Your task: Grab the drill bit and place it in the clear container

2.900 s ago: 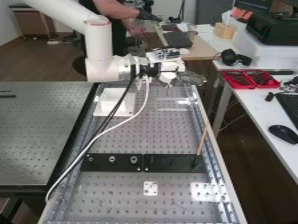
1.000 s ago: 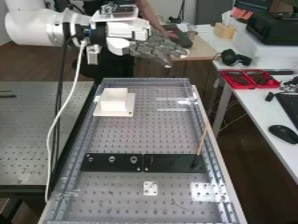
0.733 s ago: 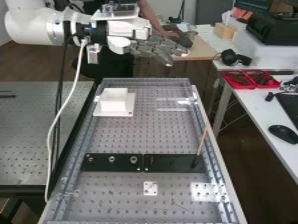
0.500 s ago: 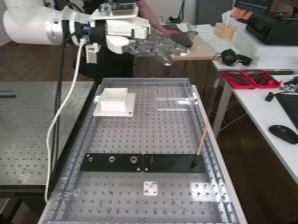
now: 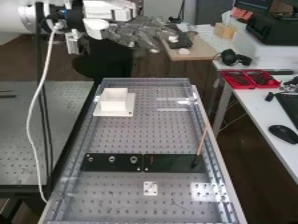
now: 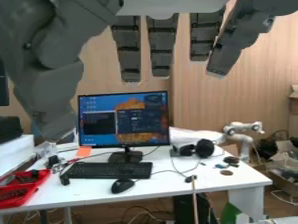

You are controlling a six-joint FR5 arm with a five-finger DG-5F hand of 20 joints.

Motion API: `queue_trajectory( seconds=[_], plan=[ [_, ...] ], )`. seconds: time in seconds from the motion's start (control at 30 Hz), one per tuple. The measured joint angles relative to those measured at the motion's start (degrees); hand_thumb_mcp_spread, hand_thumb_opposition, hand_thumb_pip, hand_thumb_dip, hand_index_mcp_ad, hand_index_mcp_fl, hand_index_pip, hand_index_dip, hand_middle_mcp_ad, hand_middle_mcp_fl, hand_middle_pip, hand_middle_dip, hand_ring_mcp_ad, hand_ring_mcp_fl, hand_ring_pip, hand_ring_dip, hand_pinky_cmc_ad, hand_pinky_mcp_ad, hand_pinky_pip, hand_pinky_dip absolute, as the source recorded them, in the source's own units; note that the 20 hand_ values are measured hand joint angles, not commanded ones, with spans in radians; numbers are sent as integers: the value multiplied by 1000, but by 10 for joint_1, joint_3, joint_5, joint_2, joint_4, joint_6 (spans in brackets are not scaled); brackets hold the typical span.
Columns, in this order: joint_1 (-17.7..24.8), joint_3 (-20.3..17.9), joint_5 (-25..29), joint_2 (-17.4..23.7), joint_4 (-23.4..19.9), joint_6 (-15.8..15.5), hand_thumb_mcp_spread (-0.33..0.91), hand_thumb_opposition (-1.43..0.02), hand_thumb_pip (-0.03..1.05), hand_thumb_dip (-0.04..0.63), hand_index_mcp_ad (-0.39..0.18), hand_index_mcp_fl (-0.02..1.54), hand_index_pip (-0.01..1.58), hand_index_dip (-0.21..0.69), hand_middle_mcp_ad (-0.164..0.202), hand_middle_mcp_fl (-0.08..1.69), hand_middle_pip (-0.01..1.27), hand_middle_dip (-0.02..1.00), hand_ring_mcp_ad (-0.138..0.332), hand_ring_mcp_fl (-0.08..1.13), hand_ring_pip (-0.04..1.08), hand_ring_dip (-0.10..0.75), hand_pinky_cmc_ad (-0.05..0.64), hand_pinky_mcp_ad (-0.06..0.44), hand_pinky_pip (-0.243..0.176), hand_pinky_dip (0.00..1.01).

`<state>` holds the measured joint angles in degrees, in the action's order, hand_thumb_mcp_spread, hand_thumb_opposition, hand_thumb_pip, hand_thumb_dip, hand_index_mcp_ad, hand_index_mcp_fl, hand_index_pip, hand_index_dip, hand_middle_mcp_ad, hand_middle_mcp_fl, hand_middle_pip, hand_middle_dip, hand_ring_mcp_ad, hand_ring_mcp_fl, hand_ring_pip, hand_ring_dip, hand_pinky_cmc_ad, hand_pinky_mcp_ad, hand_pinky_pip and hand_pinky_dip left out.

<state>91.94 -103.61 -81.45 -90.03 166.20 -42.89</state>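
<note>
High view: the slender brown rod (image 5: 201, 141) with a dark lower end slants, its top toward the right. The open dark-grey robotic hand (image 5: 136, 34) has shifted left.

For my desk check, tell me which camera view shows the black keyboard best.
The wrist view: the keyboard appears there from end to end, in front of the monitor. The high view shows part of it, cut off at the right edge.

The perforated bench (image 5: 143, 135) carries 1 white box (image 5: 113, 103) far left, 2 black plates (image 5: 166, 162) nearer, and 1 small white plate (image 5: 150, 185) nearer still.
</note>
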Motion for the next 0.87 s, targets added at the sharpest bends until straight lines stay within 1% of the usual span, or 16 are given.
queue_trajectory(
  seconds=[0.07,0.1,0.17,0.23,0.27,0.33,0.37,0.4,0.47,0.53,0.6,0.7,0.73,0.77,0.83,0.87],
  plan=[
    [-5,-2,-2,10,9,-4,243,-707,583,157,-40,188,230,253,75,152,103,216,197,-2,86,59,290,152,-75,531],
    [-9,-2,-5,14,16,-5,239,-698,576,147,-40,222,194,253,75,152,101,216,201,-3,86,59,286,152,-75,532],
    [-16,-2,-14,20,32,-6,237,-681,557,147,-26,243,176,271,75,152,103,216,201,-3,87,59,290,152,-75,538],
    [-25,4,-27,23,55,-8,227,-679,504,126,-24,269,148,276,75,152,103,216,199,-3,87,59,290,152,-75,539],
    [-26,6,-30,23,61,-9,208,-679,501,113,-24,291,147,279,75,154,105,216,199,-3,84,59,290,152,-75,536],
    [-30,17,-40,24,88,-19,208,-679,501,103,-24,309,133,290,73,154,103,216,199,0,87,59,290,152,-75,539],
    [-31,20,-41,23,94,-22,202,-679,494,93,-26,314,122,290,73,183,106,216,199,3,79,59,290,154,-75,536],
    [-32,28,-43,22,108,-25,202,-679,482,89,-31,346,120,300,72,230,106,216,199,5,96,59,290,152,-73,539],
    [-35,42,-44,19,134,-28,202,-679,445,82,-33,393,113,312,73,272,106,216,199,7,94,59,288,152,-73,541],
    [-40,60,-45,18,158,-31,202,-679,435,66,-35,393,101,311,70,267,106,216,199,14,91,59,288,152,-75,543],
    [-44,66,-44,17,167,-34,202,-679,438,51,-24,393,96,311,75,271,106,216,202,14,103,59,290,152,-75,543],
    [-47,77,-43,17,182,-33,202,-679,426,38,-37,487,87,314,66,267,106,216,202,14,103,59,290,150,-75,543],
    [-49,82,-40,18,186,-36,202,-679,422,37,-33,490,86,311,72,265,106,215,201,19,103,59,290,150,-75,543],
    [-49,84,-39,18,187,-37,202,-679,415,37,-33,490,84,309,68,278,106,216,199,24,101,59,290,148,-75,543],
    [-52,86,-35,22,187,-45,202,-679,398,37,-31,494,84,316,72,283,106,216,204,26,103,59,290,154,-75,543],
    [-52,86,-34,23,187,-46,202,-679,393,37,-28,494,79,323,72,286,106,216,215,26,101,59,291,157,-75,543]
  ],
)
